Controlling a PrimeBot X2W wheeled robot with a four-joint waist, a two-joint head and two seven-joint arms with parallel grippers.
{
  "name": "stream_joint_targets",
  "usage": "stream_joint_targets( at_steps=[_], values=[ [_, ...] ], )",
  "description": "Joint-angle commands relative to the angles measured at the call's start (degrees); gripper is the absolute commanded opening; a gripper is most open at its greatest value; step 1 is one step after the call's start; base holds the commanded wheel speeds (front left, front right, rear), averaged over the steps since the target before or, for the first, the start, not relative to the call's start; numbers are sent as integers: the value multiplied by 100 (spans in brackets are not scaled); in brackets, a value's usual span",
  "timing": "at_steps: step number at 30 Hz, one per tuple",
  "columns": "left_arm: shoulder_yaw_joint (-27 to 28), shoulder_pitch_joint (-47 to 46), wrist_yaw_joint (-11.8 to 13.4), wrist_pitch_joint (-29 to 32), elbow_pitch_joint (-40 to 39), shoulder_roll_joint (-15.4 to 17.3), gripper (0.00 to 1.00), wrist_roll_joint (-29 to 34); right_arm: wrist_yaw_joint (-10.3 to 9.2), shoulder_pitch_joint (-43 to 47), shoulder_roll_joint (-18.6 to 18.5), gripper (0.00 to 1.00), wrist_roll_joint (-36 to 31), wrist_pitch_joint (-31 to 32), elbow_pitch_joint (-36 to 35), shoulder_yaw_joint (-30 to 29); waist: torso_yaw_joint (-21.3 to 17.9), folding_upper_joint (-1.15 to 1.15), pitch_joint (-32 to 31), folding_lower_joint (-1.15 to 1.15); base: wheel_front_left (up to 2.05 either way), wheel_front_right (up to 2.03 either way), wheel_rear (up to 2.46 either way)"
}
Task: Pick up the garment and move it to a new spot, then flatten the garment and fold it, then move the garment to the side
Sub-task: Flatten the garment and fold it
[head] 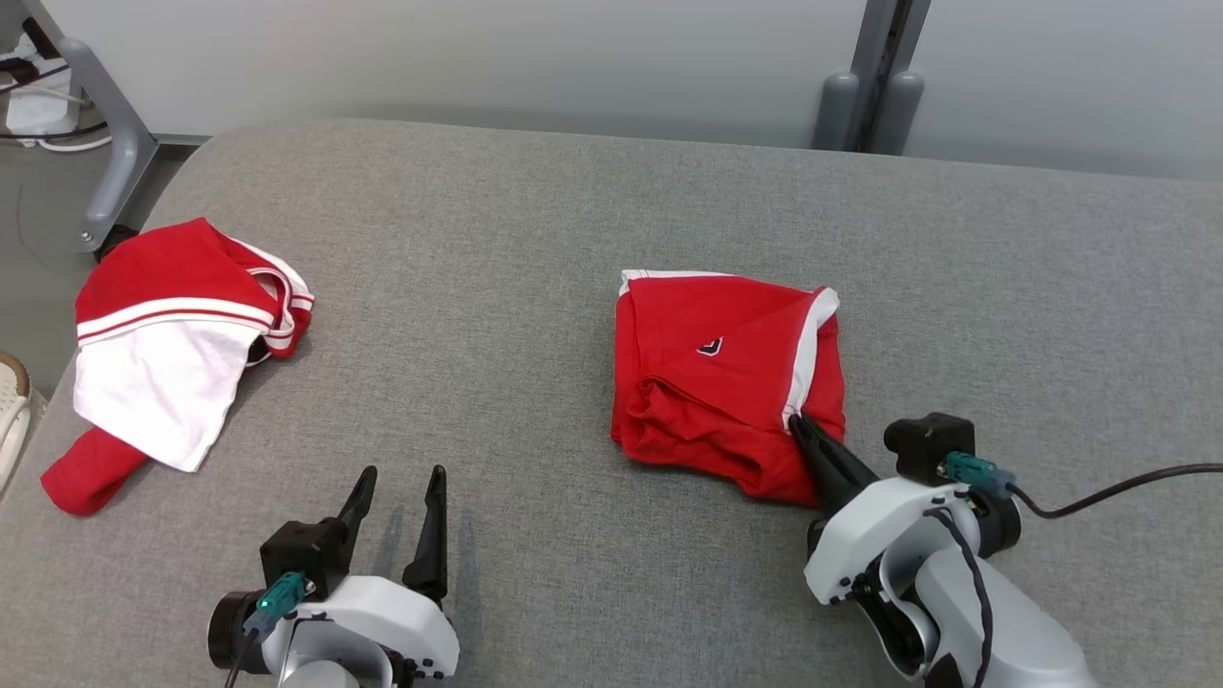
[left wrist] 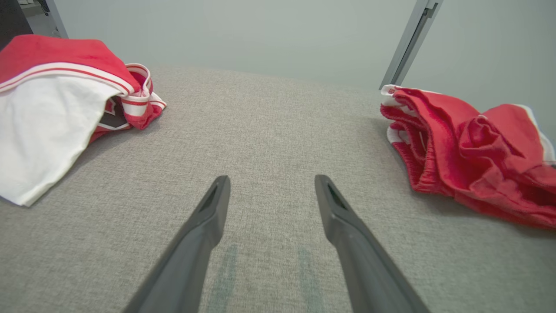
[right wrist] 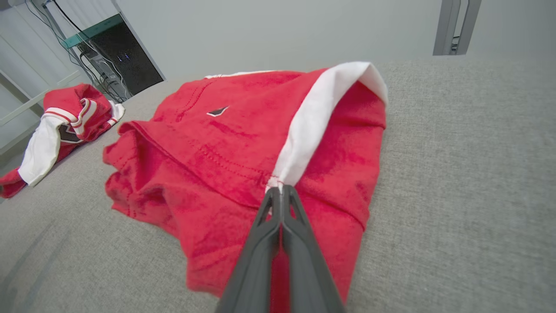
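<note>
Red-and-white jersey (head: 177,330) well left of garment (head: 728,387)

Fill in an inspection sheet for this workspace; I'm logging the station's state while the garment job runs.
Surface: grey fabric table, flat.
Job's things: red shorts, folded, white side stripe, right of centre.
Clutter: red and white shirt, crumpled at the table's left edge.
Grippers: left gripper open above the table; right gripper shut on the shorts' near edge at the stripe.
Cables: black cable trailing from the right wrist; floor cables far left.
Surroundings: pale wall, grey posts, what looks like a shoe at left.
</note>
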Motion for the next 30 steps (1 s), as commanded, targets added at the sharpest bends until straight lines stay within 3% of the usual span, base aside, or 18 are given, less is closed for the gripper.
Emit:
stream_joint_targets(
  at_steps=[1,13,23,24,25,26,30],
  values=[
    [-1,2,3,-1,-14,23,100,14,-1,-84,-51,0,-18,-28,-53,-34,1,0,-12,0,0,0,0],
    [-244,1,-43,-1,-23,21,100,-65,-1,-541,-197,0,-150,-28,-461,150,308,0,-114,0,0,0,0],
    [-746,-90,47,-1,-145,22,100,-264,-1,-1362,-382,0,-427,-29,63,215,1120,0,128,0,0,0,0],
    [-780,-100,57,-1,-150,22,100,-288,-1,-1422,-397,20,-450,-28,168,200,1193,0,154,0,0,0,0],
    [-801,-110,60,-1,-159,23,100,-299,-1,-1483,-404,48,-465,-29,238,175,1253,0,179,0,0,0,0],
    [-825,-125,67,-1,-171,22,100,-307,-1,-1554,-406,100,-492,-29,287,154,1304,0,204,0,0,0,0],
    [-859,-146,113,-1,-210,19,100,-341,-2,-1694,-413,100,-605,-29,323,13,1380,0,265,0,0,0,0]
  ],
)
